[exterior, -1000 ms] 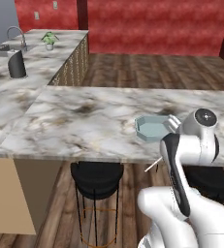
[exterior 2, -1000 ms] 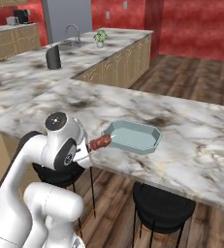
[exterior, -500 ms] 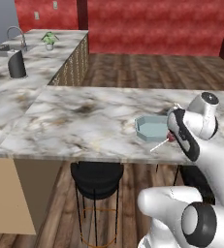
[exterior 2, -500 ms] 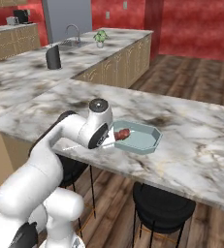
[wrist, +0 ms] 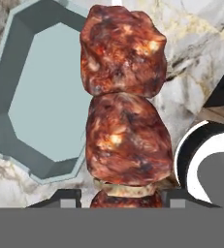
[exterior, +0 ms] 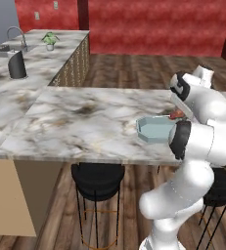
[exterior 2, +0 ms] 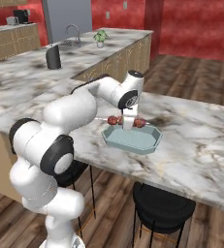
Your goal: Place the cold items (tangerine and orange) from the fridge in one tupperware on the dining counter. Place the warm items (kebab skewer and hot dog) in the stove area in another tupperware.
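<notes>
Your kebab skewer (exterior 2: 126,120) hangs level above the front rim of the pale blue tupperware (exterior 2: 132,138), its browned meat chunks (wrist: 125,97) filling the hand view's centre, with the container's octagonal floor at their nine o'clock. Your gripper (exterior 2: 128,124) points straight down with its jaws clenched on the skewer's middle. The tupperware sits near the front edge of the marbled dining counter (exterior 2: 196,145). A black bar stool (exterior 2: 163,208) stands below, at the tupperware's five o'clock.

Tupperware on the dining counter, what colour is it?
Pale blue-grey tupperware, clearest in the right base view.
</notes>
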Motion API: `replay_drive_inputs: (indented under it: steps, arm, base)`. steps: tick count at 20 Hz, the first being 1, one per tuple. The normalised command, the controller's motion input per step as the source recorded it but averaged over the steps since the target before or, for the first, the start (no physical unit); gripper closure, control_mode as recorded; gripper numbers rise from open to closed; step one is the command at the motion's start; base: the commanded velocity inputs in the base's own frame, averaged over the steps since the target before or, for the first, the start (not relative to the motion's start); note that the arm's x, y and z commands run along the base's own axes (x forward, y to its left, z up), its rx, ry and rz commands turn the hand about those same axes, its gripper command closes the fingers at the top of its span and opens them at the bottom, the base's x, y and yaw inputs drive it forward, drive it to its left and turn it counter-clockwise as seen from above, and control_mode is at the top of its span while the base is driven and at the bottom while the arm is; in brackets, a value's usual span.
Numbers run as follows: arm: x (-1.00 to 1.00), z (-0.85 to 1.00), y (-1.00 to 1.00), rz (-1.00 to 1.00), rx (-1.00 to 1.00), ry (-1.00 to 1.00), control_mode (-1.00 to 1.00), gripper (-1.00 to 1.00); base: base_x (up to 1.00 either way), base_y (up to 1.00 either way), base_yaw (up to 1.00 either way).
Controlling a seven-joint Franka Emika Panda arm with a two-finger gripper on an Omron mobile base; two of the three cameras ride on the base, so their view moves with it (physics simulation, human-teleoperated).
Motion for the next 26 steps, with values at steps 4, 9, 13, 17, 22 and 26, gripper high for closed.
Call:
replay_drive_inputs:
  steps: [4,9,13,17,22,26]
  arm:
    - [1.00,-0.13,-0.30,-0.17,0.12,0.30,-1.00,1.00]
    - [0.86,-0.44,-0.04,-0.28,0.02,0.34,-1.00,1.00]
    - [0.67,-0.70,0.00,-0.25,0.00,0.27,-1.00,1.00]
    - [0.07,-0.88,-0.38,-0.20,0.00,0.02,-1.00,1.00]
    - [-0.63,-0.66,-0.23,-0.03,0.01,-0.30,-1.00,1.00]
    - [-0.69,-0.82,0.06,0.00,-0.03,-0.66,-1.00,1.00]
  base:
    - [0.00,0.00,0.00]
    - [0.00,0.00,0.00]
    - [0.00,0.00,0.00]
    - [0.00,0.00,0.00]
    - [0.00,0.00,0.00]
    - [0.00,0.00,0.00]
